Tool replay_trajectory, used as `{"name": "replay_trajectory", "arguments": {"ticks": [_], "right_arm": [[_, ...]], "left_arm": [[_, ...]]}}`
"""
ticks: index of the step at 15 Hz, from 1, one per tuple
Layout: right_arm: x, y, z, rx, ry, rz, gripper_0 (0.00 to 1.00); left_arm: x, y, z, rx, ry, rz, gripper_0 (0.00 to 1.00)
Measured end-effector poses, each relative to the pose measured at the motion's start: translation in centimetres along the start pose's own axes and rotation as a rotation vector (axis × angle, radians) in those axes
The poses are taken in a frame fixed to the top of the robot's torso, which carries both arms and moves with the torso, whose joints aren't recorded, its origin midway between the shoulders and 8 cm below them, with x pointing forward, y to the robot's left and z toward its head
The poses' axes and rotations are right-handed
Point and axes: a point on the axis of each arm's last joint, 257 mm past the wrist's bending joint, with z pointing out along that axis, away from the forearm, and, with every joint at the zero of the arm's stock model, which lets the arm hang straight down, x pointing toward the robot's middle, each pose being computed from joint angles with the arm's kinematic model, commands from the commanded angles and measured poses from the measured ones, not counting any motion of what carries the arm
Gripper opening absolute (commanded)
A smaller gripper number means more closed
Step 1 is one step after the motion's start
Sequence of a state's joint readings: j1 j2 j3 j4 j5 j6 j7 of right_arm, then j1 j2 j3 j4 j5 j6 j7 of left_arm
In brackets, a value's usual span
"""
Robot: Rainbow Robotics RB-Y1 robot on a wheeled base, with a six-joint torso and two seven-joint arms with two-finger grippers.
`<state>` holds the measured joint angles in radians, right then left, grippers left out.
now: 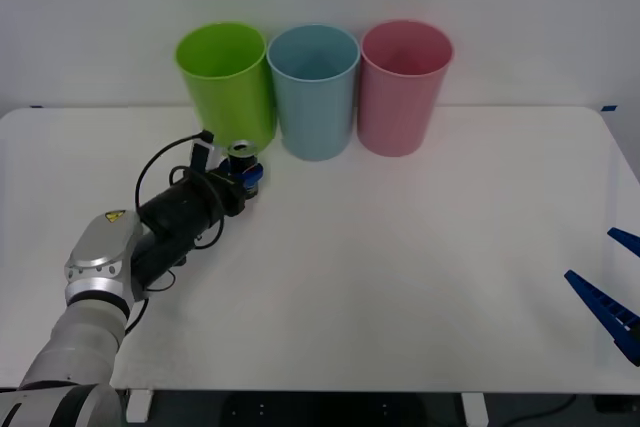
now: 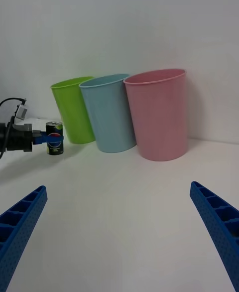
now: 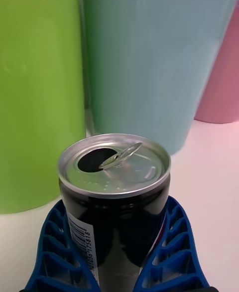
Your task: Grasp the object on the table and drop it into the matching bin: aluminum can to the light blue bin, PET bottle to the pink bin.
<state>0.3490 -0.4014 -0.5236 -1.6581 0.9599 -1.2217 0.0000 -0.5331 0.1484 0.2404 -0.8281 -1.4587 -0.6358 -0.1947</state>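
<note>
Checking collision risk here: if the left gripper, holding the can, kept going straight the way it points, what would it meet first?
Probably the tall light blue plastic bin, or the lime green plastic bin beside it; the left gripper, shut on the small dark aluminum can, faces both, depth unclear.

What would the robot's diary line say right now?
left gripper: shut on can | can: upright, before lime green bin | right gripper: open, idle
</note>
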Motion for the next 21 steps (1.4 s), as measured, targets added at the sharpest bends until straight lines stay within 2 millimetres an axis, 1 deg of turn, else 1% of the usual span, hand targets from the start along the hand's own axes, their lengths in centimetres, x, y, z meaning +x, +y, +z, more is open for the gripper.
{"name": "replay_trajectory", "arguments": {"ticks": [5,7,11,15,19,21], "right_arm": [[0.0,0.0,0.0,0.0,0.0,0.0,1.0],[0.0,0.0,0.0,0.0,0.0,0.0,1.0],[0.0,0.0,0.0,0.0,0.0,0.0,1.0],[0.0,0.0,0.0,0.0,0.0,0.0,1.0],[0.0,0.0,0.0,0.0,0.0,0.0,1.0],[0.0,0.0,0.0,0.0,0.0,0.0,1.0]], "left_arm": [[-1.8,-0.1,-1.5,0.082,-0.057,-0.035,0.0],[-2.9,-0.1,-2.3,0.1,-0.088,-0.029,0.0],[-5.2,-0.9,-4.4,0.122,-0.162,-0.032,0.0],[-7.5,-1.0,-6.3,0.126,-0.227,-0.058,0.0],[-11.5,-0.8,-7.5,0.135,-0.306,-0.055,0.0],[-13.9,-0.6,-7.9,0.14,-0.346,-0.055,0.0]]}}
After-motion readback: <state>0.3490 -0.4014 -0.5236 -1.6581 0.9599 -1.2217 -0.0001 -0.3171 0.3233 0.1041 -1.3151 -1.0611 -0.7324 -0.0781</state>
